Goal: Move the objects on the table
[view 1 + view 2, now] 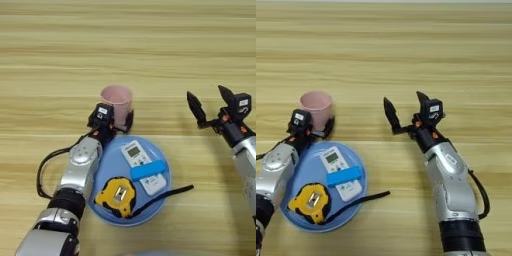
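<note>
The pale pink plastic cup point(117, 101) stood upright on the table point(150, 45), mouth up, between the open fingers of the left gripper point(115, 120), just beyond that arm's wrist. The white remote point(142, 165) lay flat, screen up (its display end pointing toward the left gripper), just behind that gripper and toward the right arm's side. The small bright blue block point(148, 170) lay crosswise on the remote's middle. The yellow-black tape measure point(117, 196) lay flat beside the left forearm, nearer the robot, its black strap trailing out toward the right gripper's point(406, 111) side, well short of it.
</note>
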Robot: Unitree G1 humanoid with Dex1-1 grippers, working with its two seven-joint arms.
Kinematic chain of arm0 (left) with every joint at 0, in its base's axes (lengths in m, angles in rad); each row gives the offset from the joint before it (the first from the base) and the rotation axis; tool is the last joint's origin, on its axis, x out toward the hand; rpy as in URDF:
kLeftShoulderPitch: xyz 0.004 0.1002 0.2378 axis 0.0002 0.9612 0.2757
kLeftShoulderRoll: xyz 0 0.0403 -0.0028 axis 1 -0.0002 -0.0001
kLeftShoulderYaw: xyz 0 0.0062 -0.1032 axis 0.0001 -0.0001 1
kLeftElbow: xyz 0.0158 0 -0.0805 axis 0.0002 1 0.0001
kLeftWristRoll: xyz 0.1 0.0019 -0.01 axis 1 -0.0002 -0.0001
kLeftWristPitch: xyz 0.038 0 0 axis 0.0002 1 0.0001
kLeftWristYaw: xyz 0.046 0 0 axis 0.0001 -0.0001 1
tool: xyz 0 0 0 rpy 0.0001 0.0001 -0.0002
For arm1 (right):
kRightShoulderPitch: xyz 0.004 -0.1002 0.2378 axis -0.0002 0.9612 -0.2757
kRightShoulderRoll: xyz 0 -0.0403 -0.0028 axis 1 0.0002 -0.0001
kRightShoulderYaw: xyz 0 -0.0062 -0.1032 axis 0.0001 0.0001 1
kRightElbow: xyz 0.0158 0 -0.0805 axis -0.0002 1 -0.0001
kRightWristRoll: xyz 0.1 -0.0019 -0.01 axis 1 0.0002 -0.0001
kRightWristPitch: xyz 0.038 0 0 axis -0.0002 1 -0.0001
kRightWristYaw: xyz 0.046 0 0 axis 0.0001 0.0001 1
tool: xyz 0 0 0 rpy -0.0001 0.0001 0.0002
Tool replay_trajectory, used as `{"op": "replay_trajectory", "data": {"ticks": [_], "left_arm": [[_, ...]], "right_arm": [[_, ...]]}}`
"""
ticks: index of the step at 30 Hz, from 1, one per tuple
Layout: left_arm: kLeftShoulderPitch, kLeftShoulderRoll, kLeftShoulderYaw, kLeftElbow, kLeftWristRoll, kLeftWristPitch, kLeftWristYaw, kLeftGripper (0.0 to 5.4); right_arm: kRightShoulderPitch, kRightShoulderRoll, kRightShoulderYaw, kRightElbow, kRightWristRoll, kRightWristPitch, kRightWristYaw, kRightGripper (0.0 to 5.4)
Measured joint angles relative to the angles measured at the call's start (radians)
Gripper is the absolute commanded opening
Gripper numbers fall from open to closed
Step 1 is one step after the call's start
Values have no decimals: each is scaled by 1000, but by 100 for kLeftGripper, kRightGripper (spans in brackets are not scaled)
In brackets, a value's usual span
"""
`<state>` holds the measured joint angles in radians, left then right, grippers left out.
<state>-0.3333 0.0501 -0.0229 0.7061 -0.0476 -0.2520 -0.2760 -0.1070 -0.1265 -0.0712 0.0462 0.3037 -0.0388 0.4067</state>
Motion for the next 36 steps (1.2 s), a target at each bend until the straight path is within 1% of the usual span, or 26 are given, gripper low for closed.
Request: {"op": "replay_trajectory", "data": {"ticks": [3, 16, 20, 26, 29, 36], "left_arm": [[0, 0, 0, -1, 0, 2, -1, 535], [3, 0, -1, -7, 0, 1, -6, 535], [19, 2, -13, -28, 4, -8, -10, 535], [73, 9, -29, -116, 11, -6, -8, 535], [103, 12, -31, -178, 10, 8, -8, 535], [183, 11, -31, -314, 3, 69, 2, 535]], "right_arm": [[0, 0, 0, 0, 0, 0, 0, 540], [0, 0, -1, 0, 0, 0, 3, 540], [0, 0, -2, 0, 0, 0, 8, 540], [0, 0, -4, 0, 0, 0, 14, 540], [0, 0, -6, 0, 0, 0, 15, 540], [0, -1, -7, 0, 0, 1, 16, 540]]}}
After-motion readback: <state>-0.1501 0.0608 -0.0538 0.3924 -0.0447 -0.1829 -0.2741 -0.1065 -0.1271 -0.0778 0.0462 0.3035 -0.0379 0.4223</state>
